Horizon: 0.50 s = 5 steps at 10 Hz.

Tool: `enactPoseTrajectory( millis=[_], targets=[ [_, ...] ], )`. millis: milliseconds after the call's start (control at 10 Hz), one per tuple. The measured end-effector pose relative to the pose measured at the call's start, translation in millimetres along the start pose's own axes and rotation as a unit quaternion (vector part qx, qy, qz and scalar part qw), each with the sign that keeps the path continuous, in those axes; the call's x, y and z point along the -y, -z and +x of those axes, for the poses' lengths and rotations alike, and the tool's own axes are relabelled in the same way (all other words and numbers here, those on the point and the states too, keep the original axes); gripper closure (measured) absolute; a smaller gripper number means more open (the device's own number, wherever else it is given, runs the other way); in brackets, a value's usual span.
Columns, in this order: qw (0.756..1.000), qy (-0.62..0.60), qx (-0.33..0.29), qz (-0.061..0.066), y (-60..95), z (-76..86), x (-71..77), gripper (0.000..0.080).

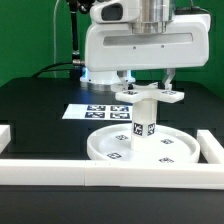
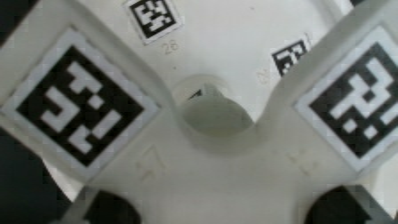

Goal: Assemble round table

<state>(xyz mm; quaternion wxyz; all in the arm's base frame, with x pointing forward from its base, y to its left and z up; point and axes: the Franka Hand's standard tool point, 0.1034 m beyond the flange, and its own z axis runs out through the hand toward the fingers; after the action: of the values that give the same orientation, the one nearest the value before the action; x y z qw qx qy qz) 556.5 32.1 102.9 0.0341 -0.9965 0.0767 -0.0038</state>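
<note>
Lying on black table (image 1: pixel 30 108), rimmed disc (image 1: pixel 100 150); green wall (image 1: pixel 30 30) behind.

Fig. 1, as I see it through the exterior view: black table (image 1: pixel 40 110); lying directly on it, the marker board (image 1: pixel 88 111) toward the rear; the large rimmed round disc (image 1: pixel 93 146) just before it; white border rails (image 1: pixel 50 172) along the near edge and both sides.
</note>
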Motion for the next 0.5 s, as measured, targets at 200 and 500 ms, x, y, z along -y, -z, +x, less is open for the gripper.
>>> enactPoseTrajectory(
  millis=[200,500],
  targets=[
    [0.995,-0.102,-0.010,0.010,-0.3,1.8,5.6,0.0351],
    [0.953,-0.303,-0.008,0.026,-0.7,2.3,6.7,0.0351]
  ],
)
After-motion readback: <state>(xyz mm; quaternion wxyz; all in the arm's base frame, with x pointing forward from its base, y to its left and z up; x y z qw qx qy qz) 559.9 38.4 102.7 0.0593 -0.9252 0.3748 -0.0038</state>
